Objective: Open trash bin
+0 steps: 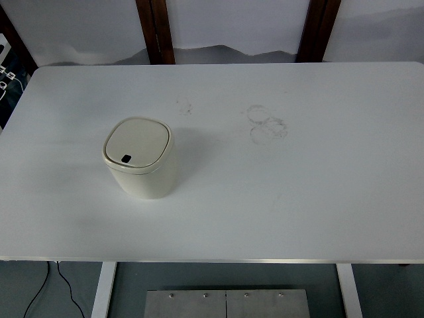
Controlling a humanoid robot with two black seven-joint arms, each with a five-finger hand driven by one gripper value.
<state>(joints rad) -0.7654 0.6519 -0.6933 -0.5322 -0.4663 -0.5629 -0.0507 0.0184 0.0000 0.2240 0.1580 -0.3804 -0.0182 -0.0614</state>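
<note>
A small cream trash bin (140, 159) stands upright on the white table (298, 199), left of centre. Its flat square lid (137, 143) is closed, with a small black button (126, 158) near the lid's front edge. Neither of my hands nor arms shows in the head view.
Faint ring stains (266, 123) mark the table right of centre. Two dark wooden posts (156, 30) stand behind the far edge. A cable (40, 288) hangs below the near edge at the left, beside a white table leg (103, 289).
</note>
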